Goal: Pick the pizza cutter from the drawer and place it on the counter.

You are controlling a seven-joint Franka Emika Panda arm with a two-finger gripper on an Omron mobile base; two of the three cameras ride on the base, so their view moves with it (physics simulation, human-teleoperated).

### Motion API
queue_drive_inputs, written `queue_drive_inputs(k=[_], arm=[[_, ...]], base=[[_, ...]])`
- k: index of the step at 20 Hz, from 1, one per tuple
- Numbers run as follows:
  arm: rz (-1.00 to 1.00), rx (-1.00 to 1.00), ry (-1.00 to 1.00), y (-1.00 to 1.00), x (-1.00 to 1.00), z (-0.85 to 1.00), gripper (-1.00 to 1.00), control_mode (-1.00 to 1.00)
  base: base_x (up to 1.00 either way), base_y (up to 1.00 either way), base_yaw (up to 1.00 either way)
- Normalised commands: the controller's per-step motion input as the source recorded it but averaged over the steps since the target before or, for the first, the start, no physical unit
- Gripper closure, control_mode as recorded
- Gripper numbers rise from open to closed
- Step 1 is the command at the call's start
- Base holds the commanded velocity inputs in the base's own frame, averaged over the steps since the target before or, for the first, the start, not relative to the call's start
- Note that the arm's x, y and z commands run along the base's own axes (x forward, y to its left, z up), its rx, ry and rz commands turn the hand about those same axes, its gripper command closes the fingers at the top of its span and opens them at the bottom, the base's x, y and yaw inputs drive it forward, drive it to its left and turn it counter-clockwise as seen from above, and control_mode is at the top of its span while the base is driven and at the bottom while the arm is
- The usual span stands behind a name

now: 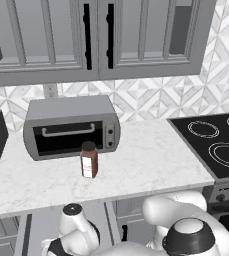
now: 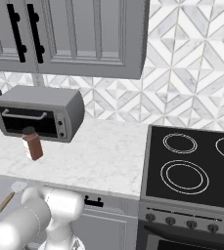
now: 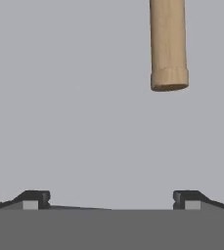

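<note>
The pizza cutter (image 2: 10, 197) lies in the open grey drawer (image 2: 1, 184) below the counter (image 2: 99, 156), its round wheel toward the counter and its tan handle toward me. In the hand view the end of the tan handle (image 3: 168, 46) comes down from the top edge, right of centre, over the flat drawer floor (image 3: 84, 122). My gripper (image 3: 111, 199) points down at that floor, open, with wide-set fingertips (image 3: 35, 199) and nothing between them. The handle end is well above and apart from the tips. My arm hangs low over the drawer (image 1: 46, 222) and hides much of it.
A brown bottle (image 1: 89, 160) with a dark cap stands near the counter's (image 1: 151, 155) front edge, before a grey toaster oven (image 1: 71, 132). The black stovetop (image 1: 216, 142) lies to the right. Grey wall cabinets (image 1: 96, 35) hang above.
</note>
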Motion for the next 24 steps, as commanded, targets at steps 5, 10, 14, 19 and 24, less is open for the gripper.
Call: queue_drive_inputs(k=[5, 10, 14, 19, 24], arm=[[0.05, 0.0, 0.04, 0.18, -0.58, -0.09, -1.0, -1.0], [0.04, 0.0, 0.0, 0.23, -0.94, -0.01, -1.0, -1.0], [0.01, 0.0, 0.0, 0.22, -0.86, 0.0, -1.0, -1.0], [0.0, 0.0, 0.0, 0.13, -0.81, 0.0, -1.0, -1.0], [0.01, 0.0, 0.0, 0.02, -0.64, 0.0, -1.0, -1.0]], base=[[0.0, 0.0, 0.0], [0.0, 0.0, 0.0], [0.0, 0.0, 0.0], [0.0, 0.0, 0.0], [0.0, 0.0, 0.0]])
